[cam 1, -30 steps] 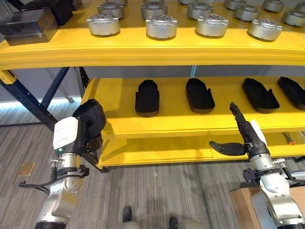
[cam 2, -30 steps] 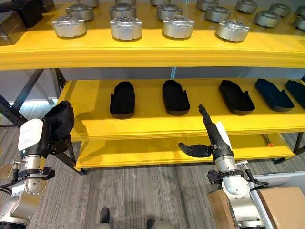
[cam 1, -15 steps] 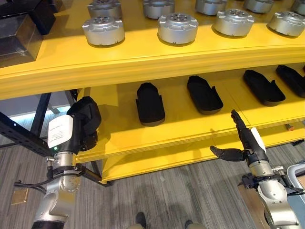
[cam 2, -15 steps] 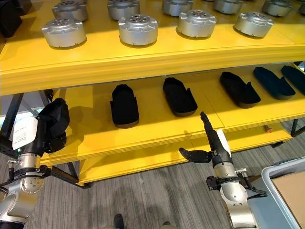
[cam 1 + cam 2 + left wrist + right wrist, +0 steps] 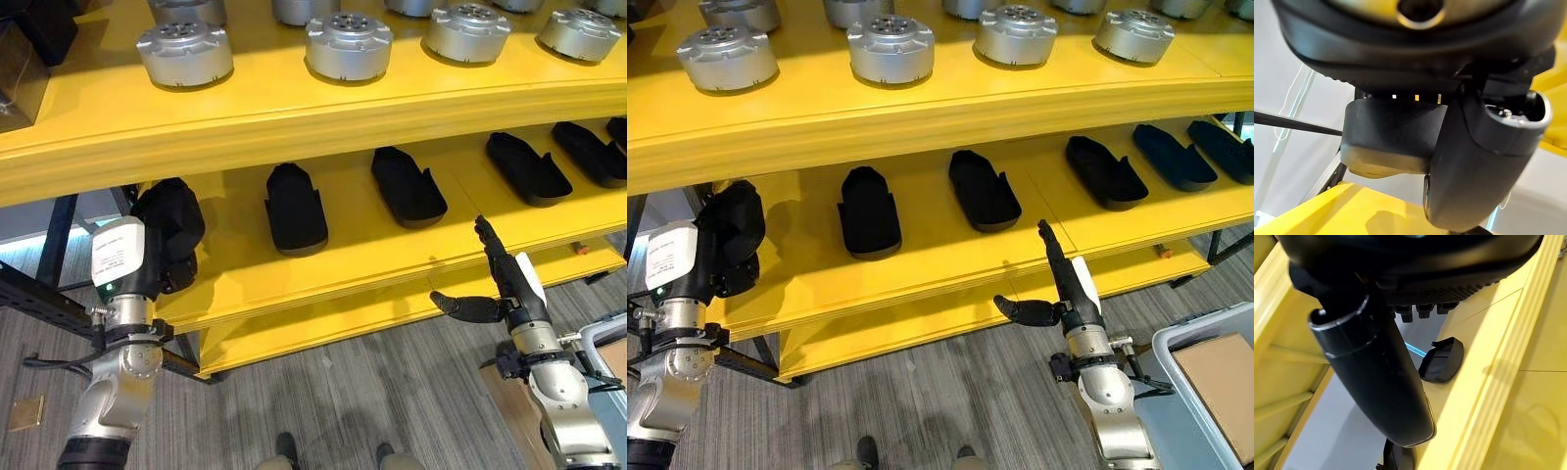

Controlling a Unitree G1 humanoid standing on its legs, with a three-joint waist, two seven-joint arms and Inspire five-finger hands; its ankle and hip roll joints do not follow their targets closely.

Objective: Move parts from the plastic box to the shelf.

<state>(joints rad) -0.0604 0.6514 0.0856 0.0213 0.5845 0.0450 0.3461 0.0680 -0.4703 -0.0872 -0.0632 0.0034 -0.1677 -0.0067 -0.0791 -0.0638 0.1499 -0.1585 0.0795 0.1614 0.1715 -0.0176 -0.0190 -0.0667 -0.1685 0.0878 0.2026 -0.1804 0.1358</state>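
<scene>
The black moulded part (image 5: 168, 231) is gripped in the left hand (image 5: 725, 245), fingers curled around it, and is raised to the left end of the yellow shelf's (image 5: 323, 279) middle tier, judged to be in position for setting down beside the black parts (image 5: 295, 208) already laid in a row there. The right hand (image 5: 500, 289) is held empty at that tier's front edge, fingers straight and thumb spread. Both eye views show the grey plastic box (image 5: 1205, 392), just beside the right arm, with a brown carton inside. The silver round parts (image 5: 348, 44) sit on the tier above.
</scene>
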